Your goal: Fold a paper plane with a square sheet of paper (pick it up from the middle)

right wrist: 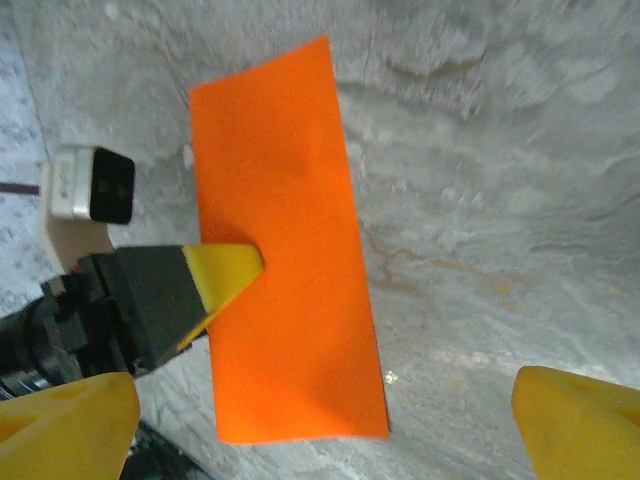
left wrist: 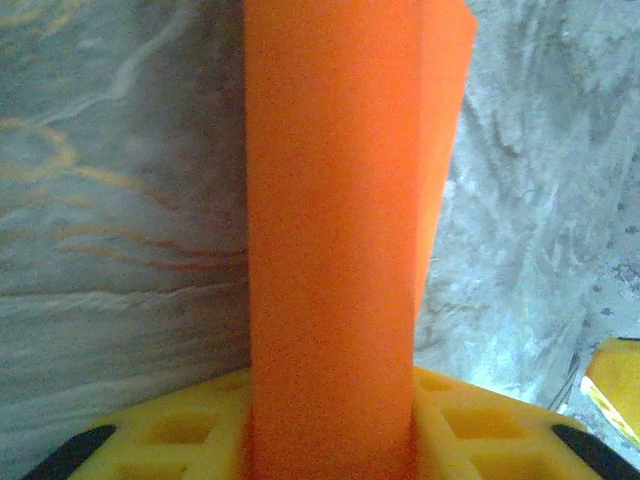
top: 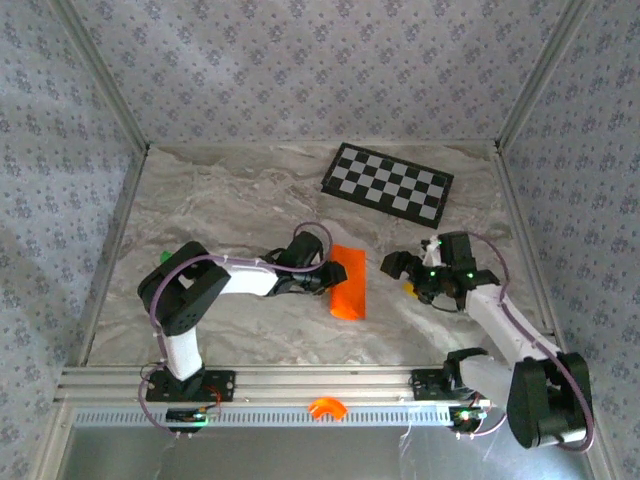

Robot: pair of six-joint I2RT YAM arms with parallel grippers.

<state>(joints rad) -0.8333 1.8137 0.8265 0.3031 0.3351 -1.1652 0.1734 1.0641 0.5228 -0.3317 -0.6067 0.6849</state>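
The square sheet of paper [top: 350,285] is bright orange and folded into a narrow rectangle, lying on the marble table just right of centre. My left gripper [top: 325,277] reaches in from the left and is part open around the sheet's left long edge. In the left wrist view the sheet [left wrist: 330,200] runs up out of the yellow jaws of that gripper [left wrist: 330,420]. The right wrist view shows a yellow fingertip [right wrist: 225,275] of the left gripper resting on top of the sheet [right wrist: 290,180]. My right gripper [top: 402,277] hovers open a little to the right of the sheet, its jaws [right wrist: 320,425] wide apart.
A black-and-white checkerboard [top: 388,183] lies at the back right. A small orange arch-shaped part [top: 326,407] sits on the front rail between the arm bases. A tiny green piece [top: 164,257] shows behind the left arm. Patterned walls close in three sides.
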